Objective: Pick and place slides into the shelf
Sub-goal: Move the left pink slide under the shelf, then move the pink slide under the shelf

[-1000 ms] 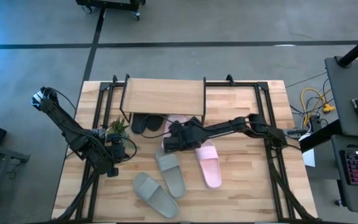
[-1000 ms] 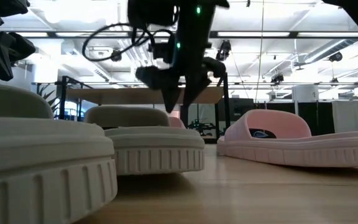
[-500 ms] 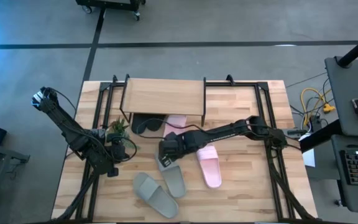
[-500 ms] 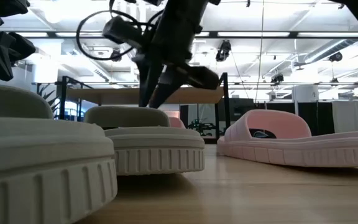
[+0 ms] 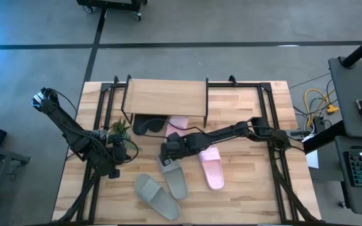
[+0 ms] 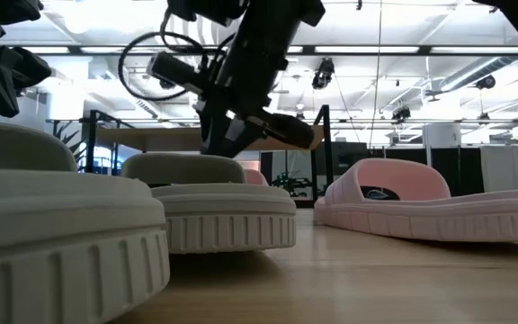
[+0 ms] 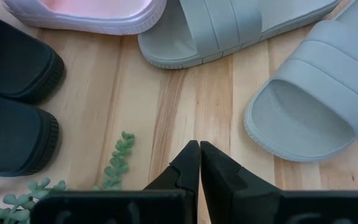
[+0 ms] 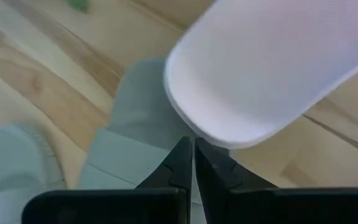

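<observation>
Two grey-green slides lie sole down mid-table, one (image 5: 176,179) ahead of the other (image 5: 157,198). A pink slide (image 5: 211,166) lies to their right. The shelf (image 5: 165,95) stands at the far edge, with black slides (image 5: 146,125) and a second pink slide (image 5: 178,121) beneath it. My right gripper (image 5: 165,160) is shut at the far end of the farther grey-green slide (image 8: 138,115), beside the pink slide's end (image 8: 272,68). My left gripper (image 7: 199,149) hangs shut over bare wood at the left, touching nothing. My right gripper holds its shut fingertips (image 6: 216,148) just above the grey-green slide, at its far end. The fingers slant down from the table's right and far side. Nothing shows between them. The slide stays flat on the table.
A small green plant (image 5: 118,129) stands left of the black slides, its sprig (image 7: 117,165) close to my left gripper. Black frame rails (image 5: 275,150) run along the table's sides. Bare wood (image 5: 250,188) lies at the near right.
My right gripper has moved from in front of the shelf toward the near edge and down to just above the farther grey-green slide, tipping lower, and its fingers have shut. The slides have stayed where they were.
</observation>
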